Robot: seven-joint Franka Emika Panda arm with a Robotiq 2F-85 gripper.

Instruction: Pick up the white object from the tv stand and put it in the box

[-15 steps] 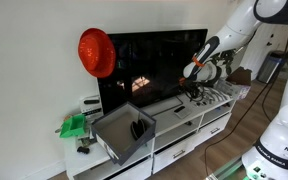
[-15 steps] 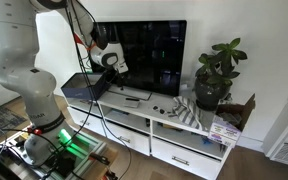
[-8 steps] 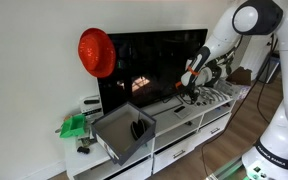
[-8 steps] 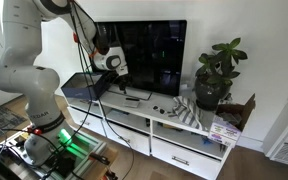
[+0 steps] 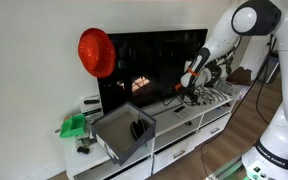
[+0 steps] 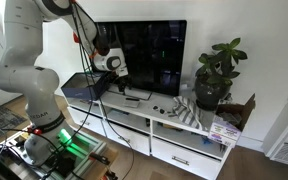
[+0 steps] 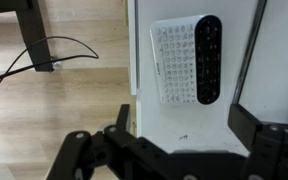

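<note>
Hanging over the stand (image 7: 159,122), the gripper (image 7: 182,113) has its jaws spread wide, nothing between them. Just beyond the fingertips the white object (image 7: 184,62) lies flat on the stand top, a black strip along one side, clear of both fingers. Wood floor (image 7: 54,100) and a dark cable (image 7: 44,55) show past the stand's edge. In an exterior view the gripper (image 5: 189,88) hovers in front of the TV (image 5: 149,65), and the grey box (image 5: 112,142) sits further along the stand, near a green thing (image 5: 72,126).
</note>
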